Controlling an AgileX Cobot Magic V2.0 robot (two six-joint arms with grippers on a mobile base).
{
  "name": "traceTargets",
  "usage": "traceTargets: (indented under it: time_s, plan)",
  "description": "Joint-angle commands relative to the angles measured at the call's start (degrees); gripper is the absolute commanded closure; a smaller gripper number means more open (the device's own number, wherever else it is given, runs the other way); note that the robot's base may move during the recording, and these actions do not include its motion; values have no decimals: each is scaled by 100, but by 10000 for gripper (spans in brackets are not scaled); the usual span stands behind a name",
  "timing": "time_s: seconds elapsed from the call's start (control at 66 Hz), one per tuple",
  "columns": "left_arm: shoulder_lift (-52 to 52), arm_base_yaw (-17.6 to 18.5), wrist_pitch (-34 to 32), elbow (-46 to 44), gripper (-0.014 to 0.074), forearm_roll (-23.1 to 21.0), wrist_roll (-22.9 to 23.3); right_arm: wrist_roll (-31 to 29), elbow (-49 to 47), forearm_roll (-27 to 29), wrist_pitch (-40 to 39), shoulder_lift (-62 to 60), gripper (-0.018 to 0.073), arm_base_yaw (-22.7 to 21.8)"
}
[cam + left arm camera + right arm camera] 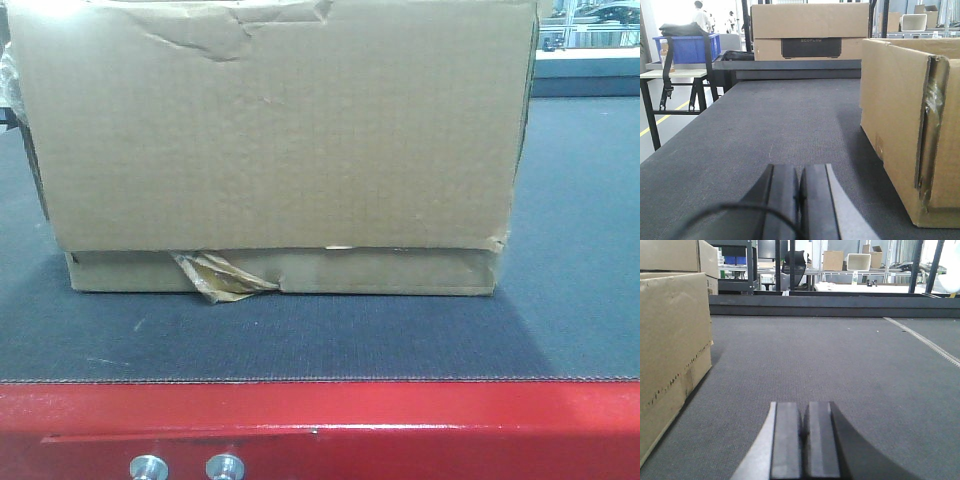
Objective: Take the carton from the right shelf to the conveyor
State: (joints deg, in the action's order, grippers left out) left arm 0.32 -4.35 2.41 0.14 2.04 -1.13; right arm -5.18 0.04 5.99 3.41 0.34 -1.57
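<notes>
Both grippers, left [800, 200] and right [804, 440], closed, empty; dented brown carton [270, 140] on conveyor [560, 300].

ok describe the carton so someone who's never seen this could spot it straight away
Start at the red frame edge with silver bolts along the bottom of the front view; above it runs the dark grey conveyor belt. Standing on that belt is the carton, a wide plain brown cardboard box. A crumpled wad of amber tape at its lower front and a dented top face set it apart from the printed boxes behind.
</notes>
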Motion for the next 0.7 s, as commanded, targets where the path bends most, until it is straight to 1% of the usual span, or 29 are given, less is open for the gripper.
traceTargets:
  time_s: [0.0, 0.682]
  plan:
    - [-32, -4, -63, -14, 582, -34, -23, -57, -4, 10, -95, -34, 625, -9]
    - [-32, -4, -63, -14, 582, -34, -23, -57, -4, 10, -95, -34, 625, -9]
